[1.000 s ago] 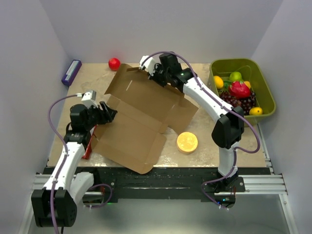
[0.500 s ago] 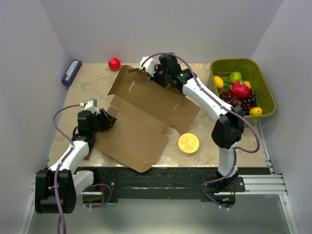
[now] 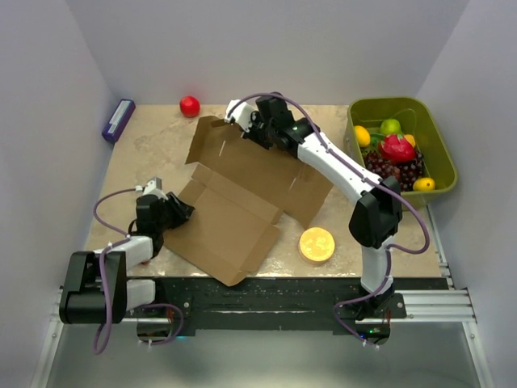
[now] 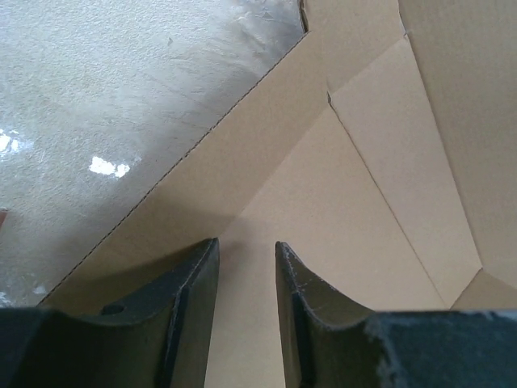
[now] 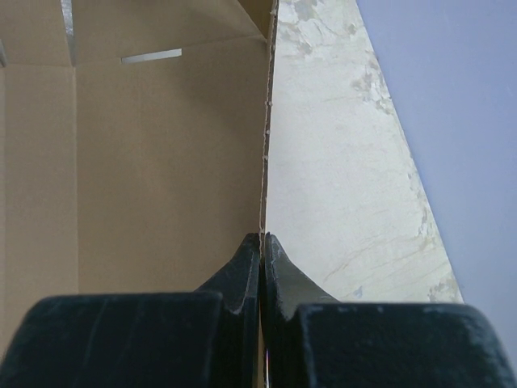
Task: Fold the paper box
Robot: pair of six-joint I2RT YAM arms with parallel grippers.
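centre: paper box (image 3: 242,194) spread wide, far flap raised — blocks low passes | far-left: red ball (image 3: 190,106), purple block (image 3: 118,120) by the wall, bare table (image 3: 145,153) between them and box (open lane) | right: green bin (image 3: 436,141) wall | near-right: yellow disc (image 3: 317,243) just beside box — tight gap

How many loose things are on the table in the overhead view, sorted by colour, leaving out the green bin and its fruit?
Brown: 1, the cardboard box
Red: 2, the ball and the box under the left arm
Purple: 1, the block
Yellow: 1, the disc
Total: 5
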